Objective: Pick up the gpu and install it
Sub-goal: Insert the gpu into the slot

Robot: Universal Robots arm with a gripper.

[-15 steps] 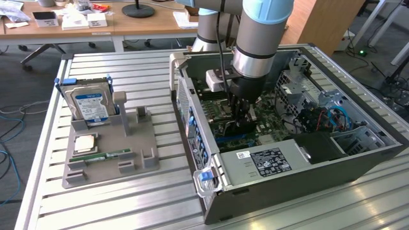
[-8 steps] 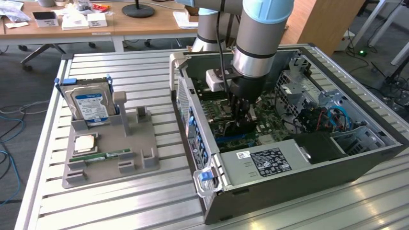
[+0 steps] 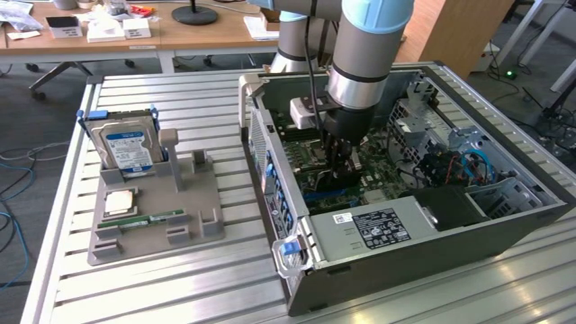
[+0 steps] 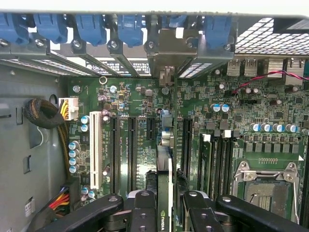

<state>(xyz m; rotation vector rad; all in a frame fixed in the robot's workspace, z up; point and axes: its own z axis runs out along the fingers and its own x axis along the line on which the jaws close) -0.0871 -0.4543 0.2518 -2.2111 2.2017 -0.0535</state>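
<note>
The gpu [image 4: 164,166] is seen edge-on as a thin card standing upright over the green motherboard [image 4: 270,96]. It runs between the long black slots, and its silver end bracket [image 4: 166,50] sits at the case's rear openings under the blue clips. My gripper [image 4: 165,205] is shut on the card's top edge, one black finger [image 4: 144,210] on either side. In the exterior view the gripper [image 3: 340,170] reaches down into the open computer case [image 3: 504,226]. Whether the card is pressed fully into a slot cannot be told.
A white slot [image 4: 95,150], an empty CPU socket [image 4: 263,186] and a bundle of cables [image 4: 46,116] surround the card. A grey holder [image 3: 193,202] on the exterior view's left carries a hard drive [image 3: 128,148], a RAM stick [image 3: 144,219] and a chip [image 3: 121,201].
</note>
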